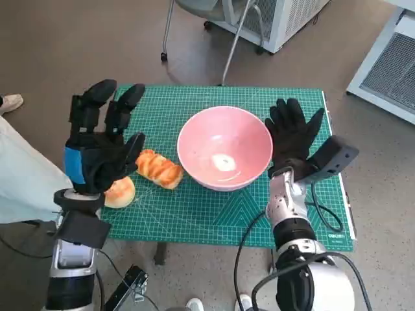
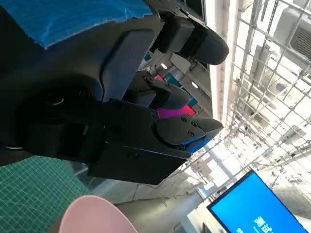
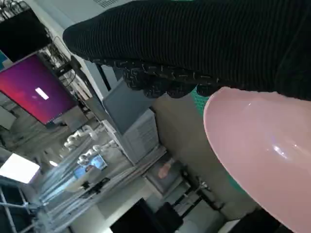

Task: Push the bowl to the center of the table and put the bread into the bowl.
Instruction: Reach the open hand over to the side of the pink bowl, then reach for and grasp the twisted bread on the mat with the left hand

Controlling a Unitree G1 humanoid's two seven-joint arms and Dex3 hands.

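On the bench point(image 1: 194, 220), the bread point(image 1: 159, 168) lies slantwise just left of the bowl point(image 1: 224, 148), near the centre. Nearer it, the left hand point(image 1: 104, 146) hovers, fingers spread, empty; the right hand point(image 1: 293, 136) is spread beside the bowl.

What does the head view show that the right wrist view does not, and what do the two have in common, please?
Only the head view shows the braided golden bread roll, the round pale bun, the green cutting mat as a whole, and the blue-taped black left hand raised, fingers spread. Only the right wrist view shows a purple screen in the room beyond. Both show the pink round bowl and the black-gloved right hand beside its rim.
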